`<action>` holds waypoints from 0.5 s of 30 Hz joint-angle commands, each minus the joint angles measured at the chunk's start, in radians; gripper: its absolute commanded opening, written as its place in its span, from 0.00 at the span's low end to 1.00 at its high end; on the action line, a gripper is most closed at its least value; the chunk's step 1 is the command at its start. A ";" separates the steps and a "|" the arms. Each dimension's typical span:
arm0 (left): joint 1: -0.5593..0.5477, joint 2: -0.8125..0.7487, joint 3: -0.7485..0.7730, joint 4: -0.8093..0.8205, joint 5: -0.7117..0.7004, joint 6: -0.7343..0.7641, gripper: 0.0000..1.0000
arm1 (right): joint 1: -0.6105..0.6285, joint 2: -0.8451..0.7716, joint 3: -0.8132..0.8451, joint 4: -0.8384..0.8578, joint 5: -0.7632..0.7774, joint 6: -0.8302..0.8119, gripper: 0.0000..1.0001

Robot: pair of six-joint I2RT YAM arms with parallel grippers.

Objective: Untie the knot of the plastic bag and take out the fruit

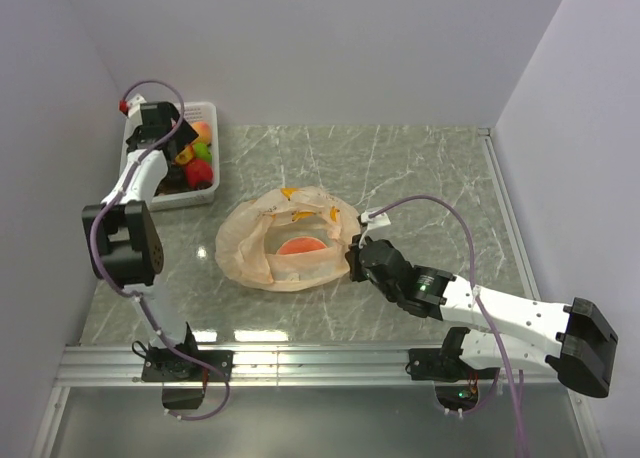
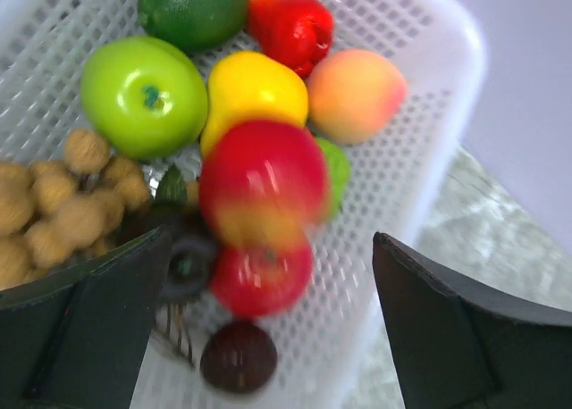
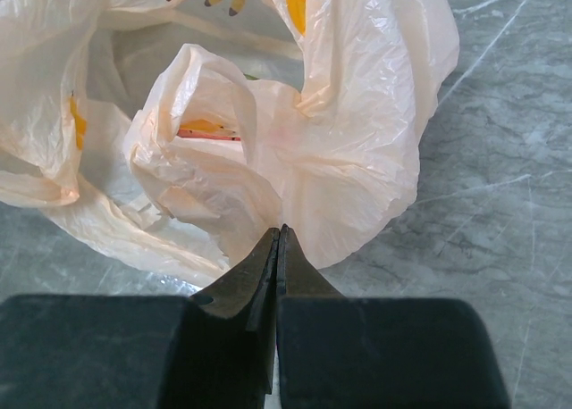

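A grey-green marbled surface (image 1: 420, 178) lies between plain pale walls (image 1: 330, 48).

The left end effector (image 2: 273, 239) hangs over a white basket (image 2: 429, 87) in the upper left of the top view. Its two dark fingers (image 2: 98, 320) are spread wide and nothing is between them. Directly below the gap, the red-yellow apple (image 2: 264, 181) is smeared by motion blur, so I cannot tell whether it rests on the pile. Under it sits a red apple (image 2: 259, 279), and lower in the frame a dark purple round fruit (image 2: 238, 355). The cluster of small tan balls (image 2: 54, 204) fills the left edge of the left wrist view. Above lie a green apple (image 2: 143, 92), a yellow pear (image 2: 252, 92), a peach-coloured fruit (image 2: 356, 92), a red fruit (image 2: 290, 25) and a dark green fruit (image 2: 192, 7).

The right end effector (image 3: 280, 235) is fully closed, its fingertips pressed together to a point. That point meets the crinkled edge of the plastic bag (image 3: 357, 141), but I cannot tell whether a fold of plastic is pinched there. In the top view the bag sits at the centre of the frame, close beside the basket, with the right end effector at its right rim. The bag is standing open with its mouth gaping upward. A red-orange piece (image 1: 300, 246) shows inside it; the right wrist view catches only a thin red sliver of it between folds.
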 commanded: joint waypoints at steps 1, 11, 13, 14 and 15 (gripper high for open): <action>-0.014 -0.194 -0.049 0.013 0.029 0.003 0.99 | -0.001 -0.032 0.035 -0.003 0.014 -0.036 0.00; -0.473 -0.687 -0.545 -0.037 0.074 -0.055 0.88 | -0.005 -0.030 0.015 0.001 0.078 -0.010 0.00; -0.628 -0.742 -0.601 -0.024 0.099 -0.057 0.78 | -0.004 -0.038 0.008 0.007 0.084 -0.007 0.00; -0.676 -0.750 -0.639 -0.024 0.086 -0.070 0.72 | -0.005 -0.040 0.005 0.006 0.083 -0.007 0.00; -0.722 -0.747 -0.656 -0.018 0.090 -0.068 0.67 | -0.007 -0.041 0.003 0.003 0.083 -0.004 0.00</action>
